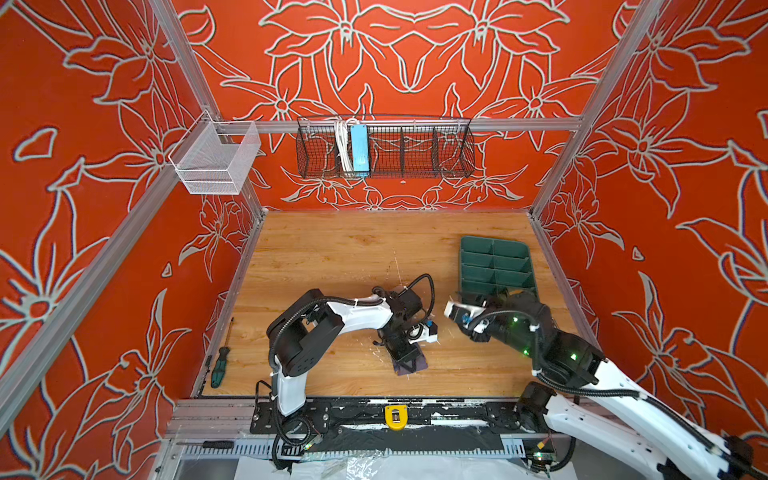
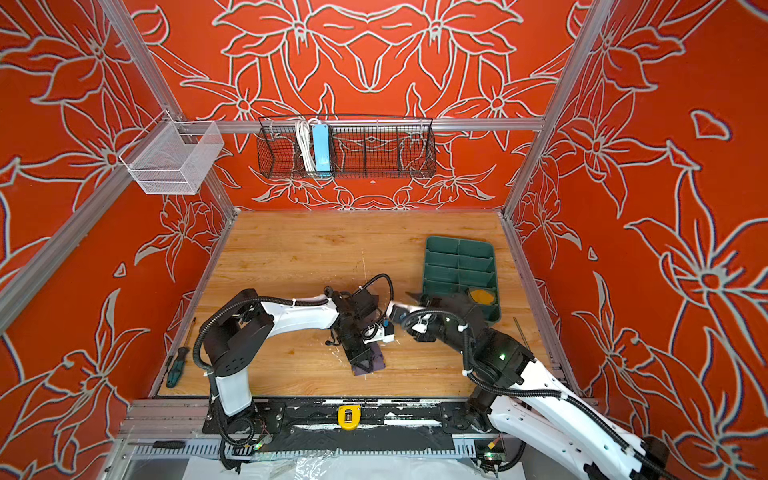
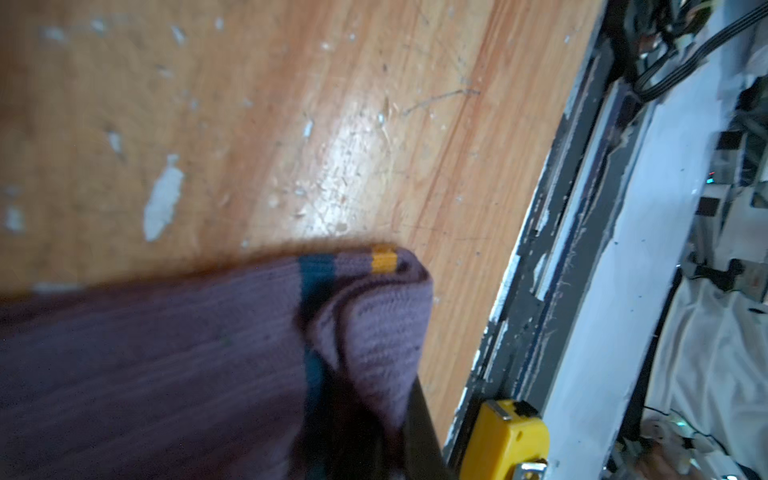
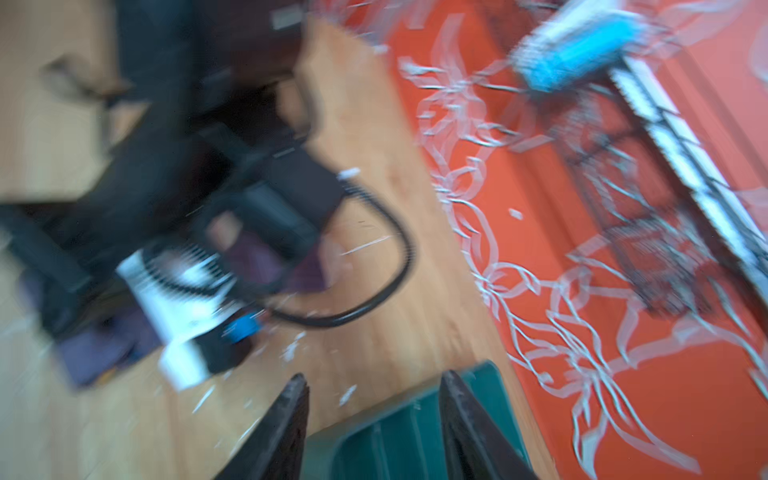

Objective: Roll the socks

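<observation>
Purple sock (image 3: 166,365) lies on the bench (image 1: 332,257), cuff pinched by the left pincer (image 1: 409,365). Right pincer (image 4: 375,378) gapes empty near the tray (image 1: 494,245).

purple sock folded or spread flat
Folded at the cuff: in the left wrist view the purple sock has a flap doubled back across its teal stripe.
</observation>
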### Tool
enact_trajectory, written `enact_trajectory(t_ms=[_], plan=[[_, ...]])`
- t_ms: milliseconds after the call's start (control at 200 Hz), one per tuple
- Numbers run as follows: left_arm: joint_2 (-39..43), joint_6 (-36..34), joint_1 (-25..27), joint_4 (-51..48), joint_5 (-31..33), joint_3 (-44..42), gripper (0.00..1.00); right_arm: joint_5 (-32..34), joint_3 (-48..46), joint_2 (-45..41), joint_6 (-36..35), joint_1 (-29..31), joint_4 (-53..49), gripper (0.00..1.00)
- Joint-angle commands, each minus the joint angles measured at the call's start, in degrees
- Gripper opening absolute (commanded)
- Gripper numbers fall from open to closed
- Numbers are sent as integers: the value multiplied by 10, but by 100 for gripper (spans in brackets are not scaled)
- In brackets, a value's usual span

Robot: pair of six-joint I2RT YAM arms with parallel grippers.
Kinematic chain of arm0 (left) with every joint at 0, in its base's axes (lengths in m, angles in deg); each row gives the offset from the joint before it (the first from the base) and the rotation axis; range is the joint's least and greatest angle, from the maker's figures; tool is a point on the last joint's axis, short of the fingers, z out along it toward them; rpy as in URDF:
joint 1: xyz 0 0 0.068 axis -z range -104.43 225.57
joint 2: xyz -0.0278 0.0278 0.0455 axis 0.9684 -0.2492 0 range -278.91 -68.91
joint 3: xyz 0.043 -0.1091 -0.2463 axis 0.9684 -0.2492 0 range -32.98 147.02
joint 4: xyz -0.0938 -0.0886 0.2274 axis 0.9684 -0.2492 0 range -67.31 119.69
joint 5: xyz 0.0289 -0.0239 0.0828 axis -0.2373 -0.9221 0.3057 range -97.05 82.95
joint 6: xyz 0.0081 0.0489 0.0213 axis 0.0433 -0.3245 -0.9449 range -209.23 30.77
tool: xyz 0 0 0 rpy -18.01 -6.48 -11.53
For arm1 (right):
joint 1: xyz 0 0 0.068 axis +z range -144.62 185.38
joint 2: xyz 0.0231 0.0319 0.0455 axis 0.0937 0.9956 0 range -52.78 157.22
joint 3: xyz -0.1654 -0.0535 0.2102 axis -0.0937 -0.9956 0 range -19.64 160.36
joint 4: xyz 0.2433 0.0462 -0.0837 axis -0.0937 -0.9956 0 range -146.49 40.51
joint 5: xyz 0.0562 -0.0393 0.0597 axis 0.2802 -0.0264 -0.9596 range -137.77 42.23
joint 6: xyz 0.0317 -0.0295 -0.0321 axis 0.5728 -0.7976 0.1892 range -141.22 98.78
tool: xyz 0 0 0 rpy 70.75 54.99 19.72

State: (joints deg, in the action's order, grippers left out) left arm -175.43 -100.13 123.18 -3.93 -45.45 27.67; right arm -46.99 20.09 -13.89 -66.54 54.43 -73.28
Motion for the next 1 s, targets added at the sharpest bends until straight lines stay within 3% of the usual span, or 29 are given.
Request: enact_trajectory(t_ms=[0,125,230,601,876,996], plan=[[-7,54,-12,67,-29,-55,0,13,-44,2,-118,66,-79,54],[-14,58,-21,95,-40,-73,0,56,-103,26,-149,167,-42,54],[-16,52,-22,102,-41,-77,0,67,-131,78,-133,210,29,55],[-9,44,-22,112,-41,-90,0,84,-140,316,-117,223,234,52],[-3,38,-22,112,-37,-91,3,84,-140,360,-107,221,225,15],[7,35,-22,112,-25,-88,15,76,-133,373,-101,220,210,3]])
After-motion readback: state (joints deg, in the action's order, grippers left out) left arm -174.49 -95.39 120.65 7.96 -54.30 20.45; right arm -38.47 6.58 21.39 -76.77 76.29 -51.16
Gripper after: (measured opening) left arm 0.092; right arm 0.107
